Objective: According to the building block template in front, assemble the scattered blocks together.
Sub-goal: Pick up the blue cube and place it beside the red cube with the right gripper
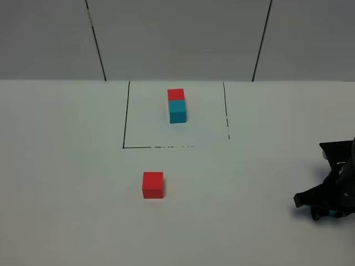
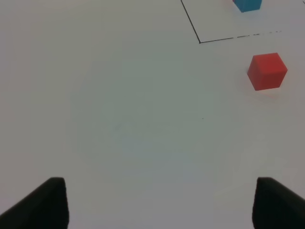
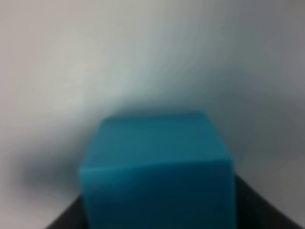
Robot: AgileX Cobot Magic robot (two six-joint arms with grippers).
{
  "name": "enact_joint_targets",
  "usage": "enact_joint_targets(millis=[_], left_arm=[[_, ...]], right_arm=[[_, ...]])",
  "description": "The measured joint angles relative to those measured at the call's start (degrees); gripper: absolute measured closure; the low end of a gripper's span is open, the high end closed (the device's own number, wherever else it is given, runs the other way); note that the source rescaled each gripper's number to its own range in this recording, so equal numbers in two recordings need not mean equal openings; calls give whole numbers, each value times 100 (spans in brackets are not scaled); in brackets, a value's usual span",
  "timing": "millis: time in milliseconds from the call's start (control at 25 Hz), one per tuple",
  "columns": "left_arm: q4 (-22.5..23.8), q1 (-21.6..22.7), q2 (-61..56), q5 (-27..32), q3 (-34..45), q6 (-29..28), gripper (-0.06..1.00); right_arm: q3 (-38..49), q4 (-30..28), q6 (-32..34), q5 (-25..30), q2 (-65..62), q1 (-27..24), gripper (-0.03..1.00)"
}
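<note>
The building block template, a red cube [image 1: 176, 94] joined to a cyan-blue cube [image 1: 177, 111], stands inside a thin black-line square [image 1: 124, 122] at the back of the table. In front of the square lies the loose red block [image 1: 153, 184], also in the left wrist view [image 2: 267, 71]. My right gripper [image 1: 329, 207] is low at the table's right edge, shut on the loose cyan-blue block [image 3: 157, 167], which fills the blurred right wrist view between the dark fingers [image 3: 267, 212]. My left gripper [image 2: 159, 205] is open over bare table, well short of the red block.
The table [image 1: 66, 166] is white. A grey panelled wall [image 1: 177, 39] rises behind it. In the left wrist view, a corner of the black-line square [image 2: 200, 42] and part of the template's cyan-blue cube [image 2: 247, 5] show.
</note>
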Motion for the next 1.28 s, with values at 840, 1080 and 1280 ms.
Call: enact_joint_targets(millis=[840, 1080, 1280], left_arm=[[0, 0, 0, 0, 0, 0, 26], [0, 0, 0, 0, 0, 0, 26], [0, 0, 0, 0, 0, 0, 26]], right_arm=[[-1529, -222, -3048, 1917, 55, 948, 97], [-2079, -341, -4876, 2340, 56, 1618, 97], [-2688, -351, -5220, 2587, 423, 2047, 97]])
